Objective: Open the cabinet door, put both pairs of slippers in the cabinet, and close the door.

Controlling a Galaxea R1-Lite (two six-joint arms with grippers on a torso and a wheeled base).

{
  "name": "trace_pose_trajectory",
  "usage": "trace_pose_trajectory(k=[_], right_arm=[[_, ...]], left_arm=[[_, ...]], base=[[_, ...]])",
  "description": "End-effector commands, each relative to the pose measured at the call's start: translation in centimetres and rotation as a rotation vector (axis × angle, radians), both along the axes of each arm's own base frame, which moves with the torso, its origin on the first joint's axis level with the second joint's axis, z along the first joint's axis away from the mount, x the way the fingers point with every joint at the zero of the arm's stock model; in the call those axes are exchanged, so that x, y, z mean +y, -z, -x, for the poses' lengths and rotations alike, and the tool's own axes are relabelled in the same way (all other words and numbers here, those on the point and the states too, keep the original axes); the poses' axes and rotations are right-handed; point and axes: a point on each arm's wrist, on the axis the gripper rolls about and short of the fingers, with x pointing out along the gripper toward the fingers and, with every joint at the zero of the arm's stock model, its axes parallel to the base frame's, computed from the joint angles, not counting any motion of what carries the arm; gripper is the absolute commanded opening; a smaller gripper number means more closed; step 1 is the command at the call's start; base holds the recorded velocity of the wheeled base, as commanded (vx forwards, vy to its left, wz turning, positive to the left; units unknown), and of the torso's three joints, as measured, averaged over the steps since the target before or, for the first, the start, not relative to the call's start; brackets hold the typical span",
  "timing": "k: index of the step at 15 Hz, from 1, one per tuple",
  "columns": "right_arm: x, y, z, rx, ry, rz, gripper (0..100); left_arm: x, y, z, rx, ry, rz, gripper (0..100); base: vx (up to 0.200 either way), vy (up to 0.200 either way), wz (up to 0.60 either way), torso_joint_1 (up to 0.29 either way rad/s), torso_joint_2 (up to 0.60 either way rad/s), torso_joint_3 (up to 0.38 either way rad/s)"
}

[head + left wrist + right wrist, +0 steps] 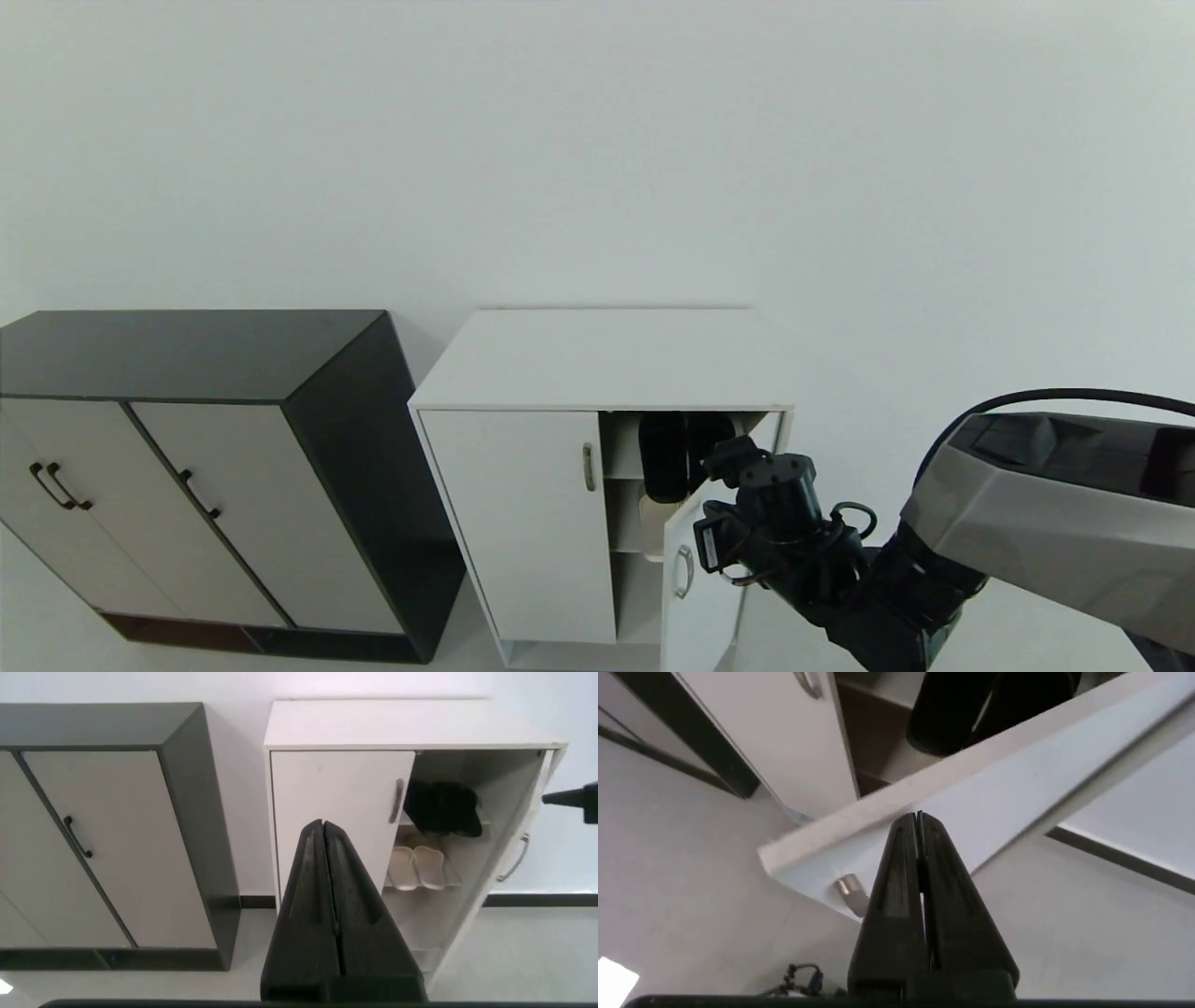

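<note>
— Can you see where the slippers are from your side?
— Both pairs are inside the cabinet (pixel 607 359). The black slippers (pixel 665 457) are on the top shelf. The white slippers (pixel 419 865) lie side by side on the shelf just below.

— And the doors?
— The left door (pixel 513 523) is shut flat. The right door (pixel 709 621) stands partly open, swung out from the cabinet's right side, with its handle (pixel 683 571) facing the room.

— What about the robot's right arm?
— The right pincer (pixel 920 826) is pressed together and pinches nothing. Its tip is up by the top edge of the right door, on the outer side. I can't tell whether it touches the door or is just beside it.

— And the left one?
— The left pincer (pixel 323 831) is pressed together too, also empty. It's held well back from the cabinet, pointing roughly at the left door.

— Anything else around?
— A dark cabinet (pixel 187 355) with pale doors, all shut, stands just beside the white one on the robot's left. Both cabinets stand on the floor (pixel 523 952) against the wall (pixel 597 140).
</note>
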Motion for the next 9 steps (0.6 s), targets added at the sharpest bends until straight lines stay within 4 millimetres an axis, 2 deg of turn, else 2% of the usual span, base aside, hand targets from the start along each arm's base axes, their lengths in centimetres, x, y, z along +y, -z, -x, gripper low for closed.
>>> trace_pose_trajectory(k=[1,2,6,9], right_arm=[[0.8,1.4,-1.7,-0.005,0.008,-0.004,0],[1.0,1.5,-2.1,-0.013,0.01,-0.008,0],[1.7,2.4,-6.0,-0.052,0.051,-0.036,0],[1.8,2.0,-7.7,-0.067,0.059,-0.052,0]], left_arm=[[0.0,0.0,0.0,0.001,0.001,0.0,0],[0.0,0.0,0.0,0.001,0.0,0.0,0],[0.0,0.0,0.0,0.001,0.0,0.0,0],[0.0,0.0,0.0,0.001,0.001,0.0,0]], base=[[0.0,0.0,0.0,0.0,0.0,0.0],[0.0,0.0,0.0,0.0,0.0,0.0],[0.0,0.0,0.0,0.0,0.0,0.0],[0.0,0.0,0.0,0.0,0.0,0.0]])
